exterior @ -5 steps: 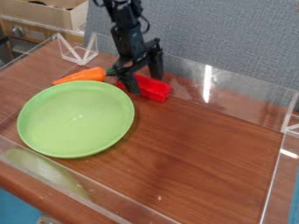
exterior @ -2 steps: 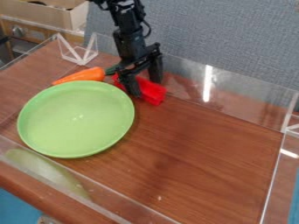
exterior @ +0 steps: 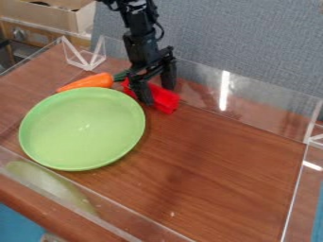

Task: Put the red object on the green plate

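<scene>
The red object (exterior: 164, 98) lies on the wooden table just right of the green plate (exterior: 81, 129), off its upper right rim. My black gripper (exterior: 150, 90) points steeply down over the red object's middle. Its jaws stand open, one finger (exterior: 136, 88) at the near side of the piece and the other at its far side. Part of the red object is hidden behind the fingers. I cannot tell whether the fingers touch it.
An orange carrot-shaped toy (exterior: 83, 83) lies beside the plate's upper rim, left of the gripper. Clear plastic walls (exterior: 265, 95) ring the table. Cardboard boxes (exterior: 51, 14) stand behind the table at upper left.
The gripper has shifted slightly right and rolled a little over the red object's middle. The red object has shifted slightly left and toward the front; the plate lies where it was.
</scene>
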`<state>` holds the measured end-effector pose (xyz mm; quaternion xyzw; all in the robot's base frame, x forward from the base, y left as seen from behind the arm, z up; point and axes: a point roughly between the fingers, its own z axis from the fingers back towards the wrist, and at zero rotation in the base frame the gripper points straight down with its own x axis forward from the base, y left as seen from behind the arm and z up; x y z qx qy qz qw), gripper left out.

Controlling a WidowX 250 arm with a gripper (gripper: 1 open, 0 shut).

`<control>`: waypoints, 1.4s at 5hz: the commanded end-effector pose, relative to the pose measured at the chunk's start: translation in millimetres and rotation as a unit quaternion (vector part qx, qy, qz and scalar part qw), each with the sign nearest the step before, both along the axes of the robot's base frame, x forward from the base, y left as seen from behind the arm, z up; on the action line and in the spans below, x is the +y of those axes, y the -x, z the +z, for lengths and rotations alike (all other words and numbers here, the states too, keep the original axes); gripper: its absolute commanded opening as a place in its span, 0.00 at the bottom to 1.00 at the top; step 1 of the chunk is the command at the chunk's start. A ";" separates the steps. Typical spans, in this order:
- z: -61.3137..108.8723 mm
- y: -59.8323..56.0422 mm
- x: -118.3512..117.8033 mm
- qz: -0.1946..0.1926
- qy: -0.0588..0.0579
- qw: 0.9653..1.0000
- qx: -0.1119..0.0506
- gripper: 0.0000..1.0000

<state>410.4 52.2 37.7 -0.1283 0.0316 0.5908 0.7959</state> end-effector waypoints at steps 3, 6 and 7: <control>36.9 -15.1 -0.8 -0.021 0.014 0.999 -0.046 0.00; 120.5 6.9 14.1 -0.103 0.079 0.989 -0.064 0.00; 143.3 32.0 29.9 -0.132 0.093 0.985 -0.068 0.00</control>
